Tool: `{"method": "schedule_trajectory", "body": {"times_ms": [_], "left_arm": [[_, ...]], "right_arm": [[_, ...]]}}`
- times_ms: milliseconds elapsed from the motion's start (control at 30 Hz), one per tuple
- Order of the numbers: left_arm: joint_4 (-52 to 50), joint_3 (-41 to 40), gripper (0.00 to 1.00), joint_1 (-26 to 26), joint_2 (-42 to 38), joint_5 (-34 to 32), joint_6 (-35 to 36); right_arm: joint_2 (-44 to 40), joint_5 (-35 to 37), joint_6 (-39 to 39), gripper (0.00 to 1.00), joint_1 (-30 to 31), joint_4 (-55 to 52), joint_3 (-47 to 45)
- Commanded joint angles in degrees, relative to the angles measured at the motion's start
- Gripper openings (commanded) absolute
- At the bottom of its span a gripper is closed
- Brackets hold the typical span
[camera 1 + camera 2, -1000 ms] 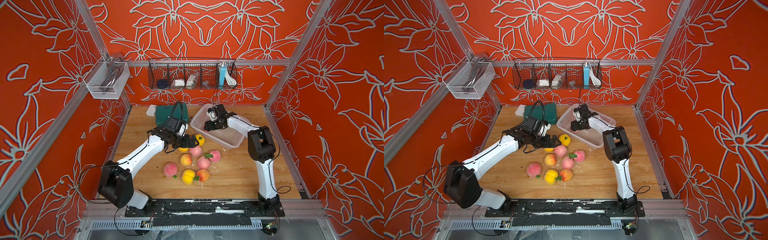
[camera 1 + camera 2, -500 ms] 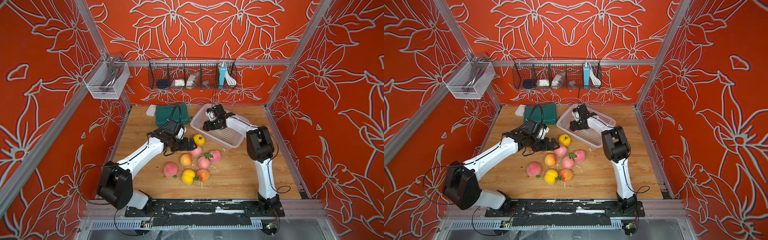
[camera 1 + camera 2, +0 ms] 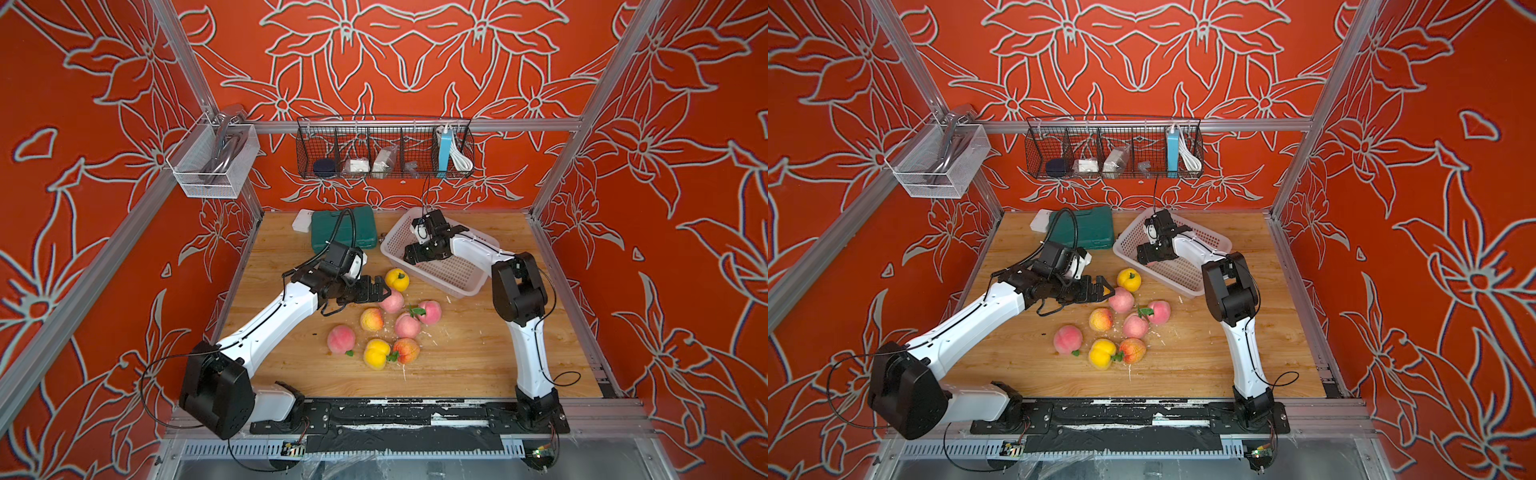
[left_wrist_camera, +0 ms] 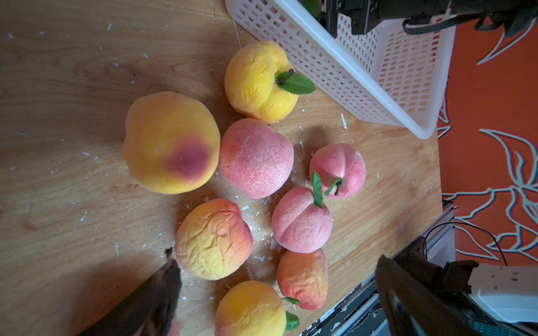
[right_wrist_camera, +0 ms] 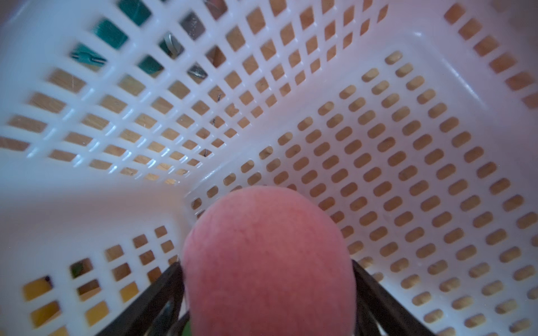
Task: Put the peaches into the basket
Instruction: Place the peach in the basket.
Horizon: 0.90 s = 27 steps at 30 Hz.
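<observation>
We find the left gripper (image 3: pixel 379 290) spread wide and empty; the right gripper (image 5: pixel 265 266) flanks a pink peach (image 5: pixel 267 241) inside the basket (image 5: pixel 407 174), and we cannot tell whether it pinches.

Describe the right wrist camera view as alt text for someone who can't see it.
A pink peach fills the foreground between the two dark fingers of the right end effector, inside the pale perforated basket. Wooden tabletop shows through the holes.

Red floral walls (image 3: pixel 395 62) enclose a wooden tabletop (image 3: pixel 457 374); aluminium rails (image 3: pixel 519 124) frame them.
</observation>
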Motion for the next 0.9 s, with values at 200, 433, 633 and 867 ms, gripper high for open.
{"method": "schedule_trajectory", "body": {"times_ms": [200,433,633,867], "left_arm": [[-5.1,-1.4,0.98,0.3,-6.1,-1.2,0.2],[-9.9,-2.0,0.98,0.3,-9.9,-4.2,0.6],[-12.1,-4.3,0.98,0.3,-13.3,-6.3,-0.3],[-12.8,-8.5,0.98,0.4,-15.4,-10.2,-1.7]], "right_arm": [[-8.2,3.7,-0.3,0.91,1.9,-3.7,-0.3],[-16.5,6.2,-0.6,0.91,3.7,-6.0,-2.7],[-29.1,8.8,-0.5,0.92,6.4,-5.6,-12.1],[-45.0,8.2,1.1,0.93,9.1,-4.9,-26.5]]}}
